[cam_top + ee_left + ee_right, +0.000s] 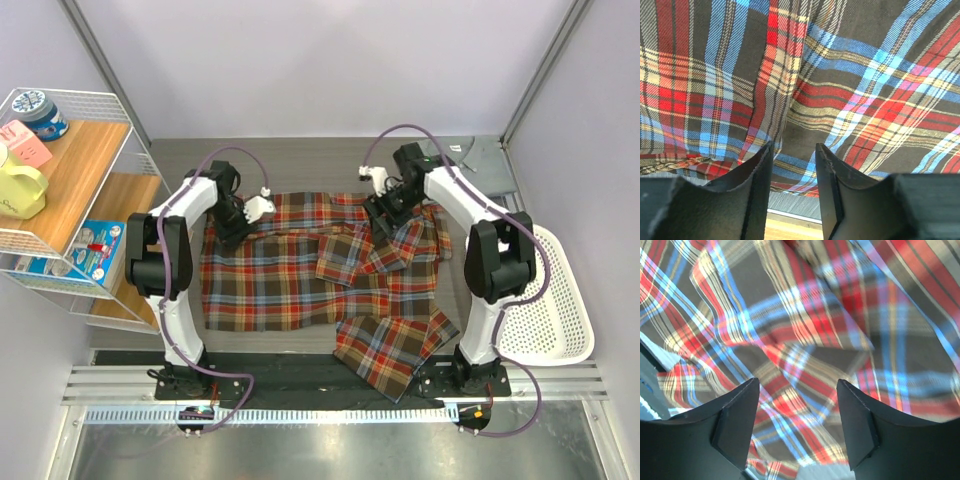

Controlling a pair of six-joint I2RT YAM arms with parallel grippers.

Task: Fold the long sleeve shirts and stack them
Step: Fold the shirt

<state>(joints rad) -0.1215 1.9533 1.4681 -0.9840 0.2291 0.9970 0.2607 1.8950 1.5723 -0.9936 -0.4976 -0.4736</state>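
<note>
Near edge: one part of the red, brown, blue and yellow plaid flannel shirt [270,275] lies off to the right, its lowest corner close to my right arm's base. The body of the shirt is spread flat across the middle of the grey table [310,160], between my two arms, with a crumpled overlap of folds on its right half.

Right of my right arm, beside the shirt: a white plastic mesh basket [550,315].

Left gripper [232,228]: down at the shirt's far-left corner. From my left wrist, the left gripper [793,167] has its dark fingers [755,190] apart by a narrow gap, tips right at the plaid shirt [850,75]. The cloth's edge shows through the gap. I cannot tell whether any fold is between the pads.

Right gripper [385,215]: over the bunched folds on the shirt's far-right part. From my right wrist, the right gripper [797,410] has its fingers [735,415] wide apart, with rumpled plaid shirt [805,340] showing across the whole gap and nothing clamped.

Far right corner: a plain grey-blue shirt [485,165] lies folded flat, apart from the plaid one.

Left of the table: a white wire rack with wooden shelves [90,170], holding a yellow mug [18,188].
</note>
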